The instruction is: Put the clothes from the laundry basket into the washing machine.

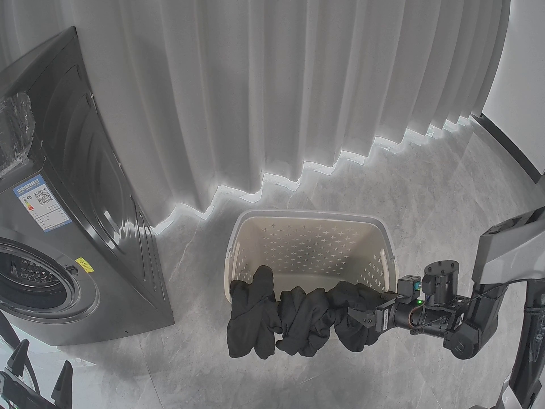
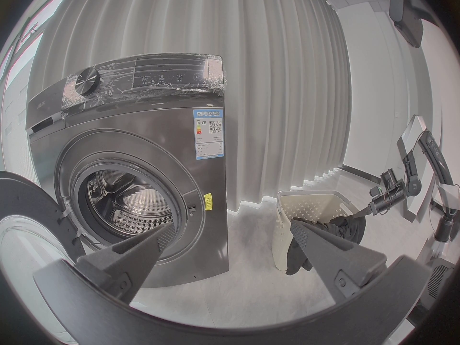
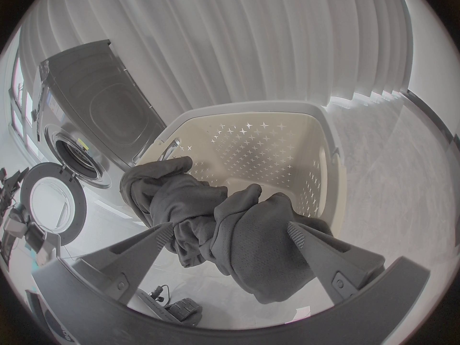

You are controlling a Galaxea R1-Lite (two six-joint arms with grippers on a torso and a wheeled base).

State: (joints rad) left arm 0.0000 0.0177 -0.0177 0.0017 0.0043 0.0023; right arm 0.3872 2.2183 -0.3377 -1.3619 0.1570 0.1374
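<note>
A black garment (image 1: 301, 319) lies bunched over the near rim of the cream laundry basket (image 1: 309, 215), one end hanging down its outside. My right gripper (image 1: 355, 316) is at the garment's right end. In the right wrist view it (image 3: 229, 231) is open, its fingers wide apart with the black garment (image 3: 249, 245) bulging between them above the basket (image 3: 287, 106). The grey washing machine (image 1: 74, 245) stands to the left, its round door (image 2: 24, 231) swung open and the drum (image 2: 127, 204) bare. My left gripper (image 2: 230, 231) hangs open in front of the machine, holding nothing.
A white pleated curtain (image 1: 295, 75) hangs behind the basket and machine. Grey stone floor (image 1: 431, 188) spreads to the right up to a wall with a dark skirting (image 1: 511, 143). The floor near the basket is clear.
</note>
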